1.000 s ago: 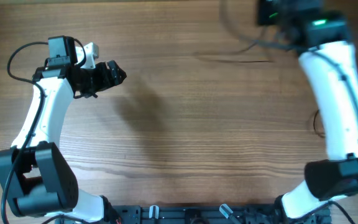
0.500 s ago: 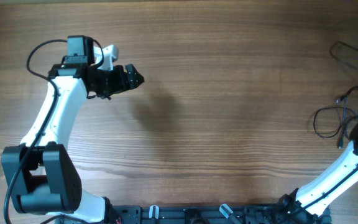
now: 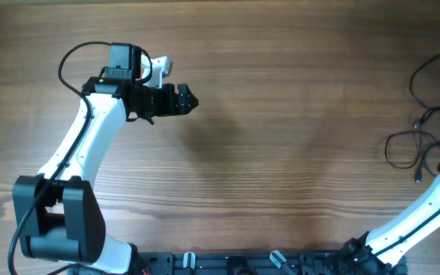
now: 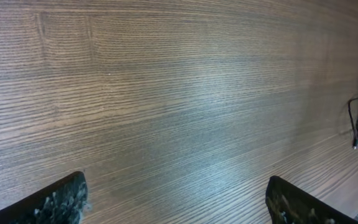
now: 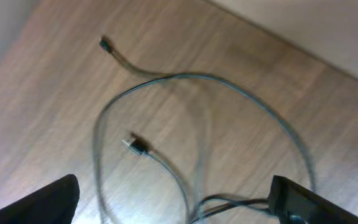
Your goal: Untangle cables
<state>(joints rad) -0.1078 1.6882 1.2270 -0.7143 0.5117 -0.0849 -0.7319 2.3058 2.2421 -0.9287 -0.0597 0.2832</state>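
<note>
The cables (image 3: 425, 121) lie in loose, overlapping loops at the right edge of the table (image 3: 281, 153). They are well apart from the left gripper (image 3: 188, 99), which hangs spread wide and empty over bare wood. The right gripper (image 5: 173, 190) is also spread wide, with nothing between its fingers. It hangs above the loops, and a plug end (image 5: 135, 146) lies inside the largest one.

Expect these faults:

- **Double pickup.** If you descend where strands cross, the fingers will likely pinch two cords, and pulling will tighten the tangle.
- **Snagged plug.** If you drag a cord sideways, its plug may catch on a neighbouring loop.
- **Loss over the edge.** A pull towards the right may slide the cords off the table.
- **Missed grasp.** The cords are thin and lie flat, so a shallow descent closes on nothing, and a deep one strikes the wood.
</note>
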